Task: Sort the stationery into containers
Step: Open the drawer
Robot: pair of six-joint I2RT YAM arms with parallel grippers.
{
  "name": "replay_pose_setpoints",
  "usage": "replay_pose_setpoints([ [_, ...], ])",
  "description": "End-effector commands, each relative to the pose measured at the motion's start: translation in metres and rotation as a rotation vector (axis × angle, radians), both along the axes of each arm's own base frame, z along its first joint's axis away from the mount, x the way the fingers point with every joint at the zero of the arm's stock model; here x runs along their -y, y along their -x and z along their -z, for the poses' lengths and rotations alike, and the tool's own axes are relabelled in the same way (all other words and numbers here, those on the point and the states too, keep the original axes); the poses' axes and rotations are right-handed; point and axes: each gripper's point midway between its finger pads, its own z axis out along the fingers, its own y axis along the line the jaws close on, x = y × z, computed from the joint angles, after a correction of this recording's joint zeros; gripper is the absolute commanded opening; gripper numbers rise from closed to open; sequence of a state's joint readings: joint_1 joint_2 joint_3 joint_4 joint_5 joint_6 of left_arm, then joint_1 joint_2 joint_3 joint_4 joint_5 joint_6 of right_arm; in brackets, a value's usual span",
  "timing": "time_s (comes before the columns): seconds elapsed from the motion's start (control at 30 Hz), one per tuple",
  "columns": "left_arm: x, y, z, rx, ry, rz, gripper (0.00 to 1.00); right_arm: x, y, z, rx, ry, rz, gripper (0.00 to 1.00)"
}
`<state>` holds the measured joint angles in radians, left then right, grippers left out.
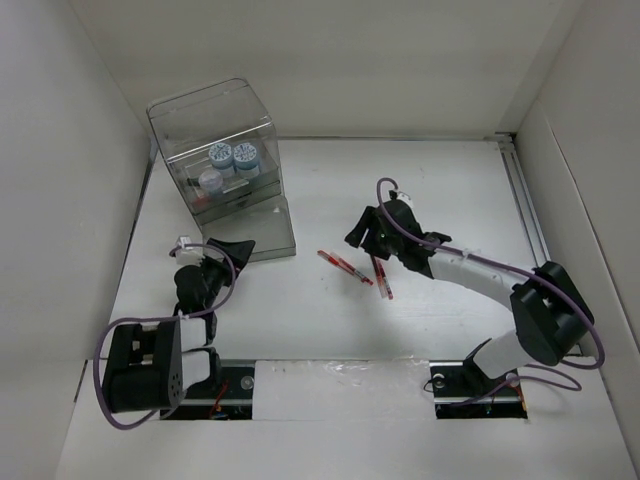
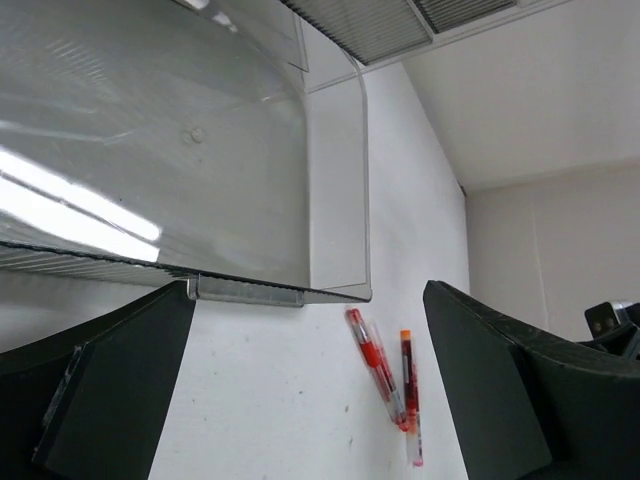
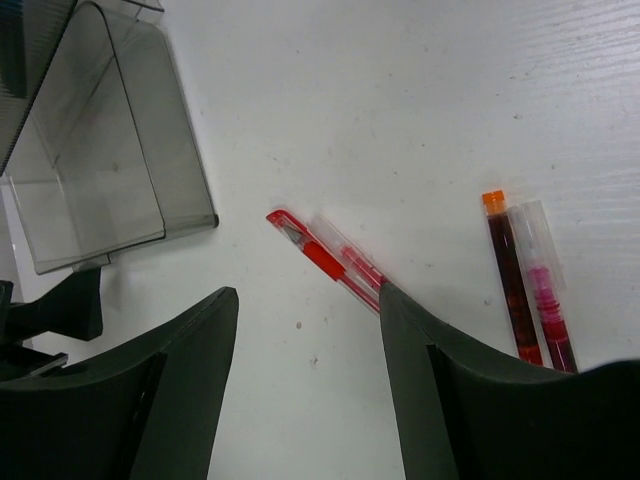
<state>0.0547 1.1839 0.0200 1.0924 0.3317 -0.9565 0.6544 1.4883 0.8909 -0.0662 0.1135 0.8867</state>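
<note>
The clear plastic organizer point(image 1: 212, 150) stands at the back left, its clear bottom drawer pulled out. Three blue-white rolls point(image 1: 233, 156) sit inside it. Thin red pens point(image 1: 345, 266) lie on the table centre, with more point(image 1: 383, 278) just to their right. My left gripper point(image 1: 232, 247) is open and empty beside the drawer's near edge point(image 2: 250, 292); the pens point(image 2: 376, 362) lie ahead of it. My right gripper point(image 1: 364, 236) is open and empty above the pens; one red pen point(image 3: 325, 257) runs under its right finger point(image 3: 470, 400), two others point(image 3: 525, 285) further right. No markers show.
White walls enclose the table on the left, back and right. A metal rail point(image 1: 528, 215) runs along the right edge. The open drawer point(image 3: 110, 190) lies left of the pens, with my left gripper's tip point(image 3: 55, 305) just below it.
</note>
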Motion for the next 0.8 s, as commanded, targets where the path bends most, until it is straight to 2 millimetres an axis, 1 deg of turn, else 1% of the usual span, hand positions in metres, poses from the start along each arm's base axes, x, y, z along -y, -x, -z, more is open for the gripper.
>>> replay_pose_setpoints([
  [0.0, 0.01, -0.003, -0.035, 0.152, 0.02, 0.062, 0.99, 0.004, -0.002, -0.017, 0.037, -0.016, 0.025, 0.65],
  [0.03, 0.01, -0.003, -0.035, 0.152, 0.02, 0.062, 0.99, 0.004, -0.002, -0.017, 0.037, -0.016, 0.025, 0.65],
  [0.07, 0.01, -0.002, -0.03, 0.129, 0.03, 0.061, 0.99, 0.004, -0.002, -0.017, 0.037, -0.016, 0.025, 0.65],
  [0.1, 0.009, -0.002, -0.029, 0.121, 0.029, 0.05, 0.99, 0.001, 0.002, -0.015, 0.029, -0.01, 0.014, 0.65],
  [0.13, 0.008, -0.004, -0.032, 0.127, 0.018, 0.052, 0.99, 0.001, 0.002, -0.015, 0.029, -0.01, 0.014, 0.65],
  [0.17, 0.006, -0.003, -0.029, 0.114, 0.008, 0.039, 0.99, -0.002, 0.005, -0.015, 0.029, -0.01, 0.003, 0.61],
  [0.2, 0.002, -0.005, -0.026, 0.091, -0.016, 0.018, 0.99, -0.001, 0.004, -0.015, 0.03, -0.012, 0.017, 0.59],
  [0.23, 0.005, -0.006, -0.025, 0.08, -0.03, 0.024, 0.99, -0.001, 0.009, -0.009, 0.016, 0.0, 0.008, 0.57],
  [0.27, 0.006, -0.009, -0.029, 0.083, -0.047, 0.022, 0.99, -0.001, 0.009, -0.009, 0.015, 0.0, 0.008, 0.54],
  [0.3, 0.006, -0.009, -0.023, 0.055, -0.053, 0.005, 0.99, -0.001, 0.009, -0.009, 0.015, 0.0, 0.008, 0.45],
  [0.33, 0.017, -0.009, -0.027, 0.07, -0.064, 0.034, 0.99, -0.001, 0.009, -0.009, 0.015, 0.0, 0.008, 0.41],
  [0.37, 0.02, -0.009, -0.027, 0.071, -0.066, 0.039, 0.99, -0.003, 0.013, -0.008, 0.008, 0.005, -0.001, 0.36],
  [0.4, 0.023, -0.011, -0.032, 0.083, -0.067, 0.043, 0.99, -0.003, 0.013, -0.008, 0.008, 0.006, -0.001, 0.25],
  [0.47, 0.023, -0.013, -0.031, 0.076, -0.042, 0.029, 0.99, -0.005, 0.016, -0.006, 0.001, 0.011, -0.01, 0.15],
  [0.5, 0.02, -0.016, -0.033, 0.081, -0.036, 0.008, 0.99, -0.005, 0.017, -0.006, 0.001, 0.011, -0.01, 0.13],
  [0.53, 0.018, -0.016, -0.029, 0.078, -0.029, -0.002, 0.99, -0.005, 0.017, -0.006, 0.001, 0.011, -0.01, 0.08],
  [0.57, 0.016, -0.018, -0.028, 0.076, -0.031, -0.014, 0.99, -0.008, 0.019, -0.006, 0.001, 0.011, -0.02, 0.07],
  [0.63, 0.017, -0.018, -0.023, 0.058, -0.021, -0.016, 0.99, -0.008, 0.019, -0.01, 0.008, 0.005, -0.02, 0.07],
  [0.67, 0.019, -0.018, -0.022, 0.056, -0.01, -0.009, 0.99, -0.011, 0.022, -0.01, 0.008, 0.005, -0.029, 0.1],
  [0.73, 0.02, -0.015, -0.021, 0.056, -0.008, 0.003, 0.99, -0.01, 0.022, -0.009, 0.013, 0.013, -0.035, 0.21],
  [0.77, 0.02, -0.015, -0.028, 0.077, -0.007, 0.003, 0.99, -0.013, 0.024, -0.009, 0.013, 0.013, -0.044, 0.33],
])
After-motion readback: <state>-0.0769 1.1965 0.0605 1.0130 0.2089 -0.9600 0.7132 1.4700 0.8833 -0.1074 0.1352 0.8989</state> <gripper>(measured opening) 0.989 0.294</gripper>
